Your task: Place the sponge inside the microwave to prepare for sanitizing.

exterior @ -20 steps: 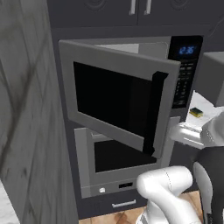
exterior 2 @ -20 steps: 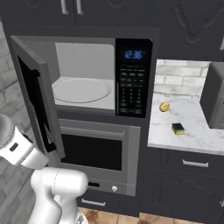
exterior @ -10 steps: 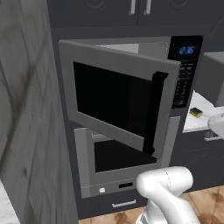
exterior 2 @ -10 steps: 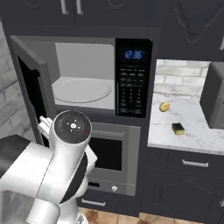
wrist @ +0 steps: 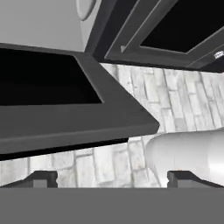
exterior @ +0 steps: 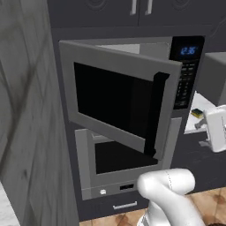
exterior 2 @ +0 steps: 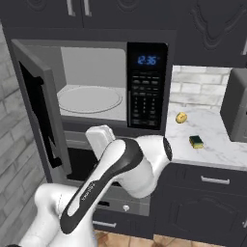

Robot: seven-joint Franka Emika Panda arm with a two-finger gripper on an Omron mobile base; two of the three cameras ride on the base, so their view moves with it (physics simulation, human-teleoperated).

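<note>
While the microwave stands with its door swung wide and the pale turntable bare inside, the sponge lies on the marble desk to the right of the keypad panel, near a small rounded yellow-orange lump and well apart from the arm. In the hand view the gripper shows its two dark fingertips set far apart at the bottom of the picture with nothing between them, so it is wide open and empty; it looks past the edge of the open door toward a brick wall, not toward the desk. The step in hand, as I judge it, is bringing the open gripper to the inner side of the door, to push it further open. To do it well the arm should move left, then bring the fingers against the door's inner face and push it outward. A clear way matters, since the sponge must afterwards pass through the opening beside the door and land on the turntable.
</note>
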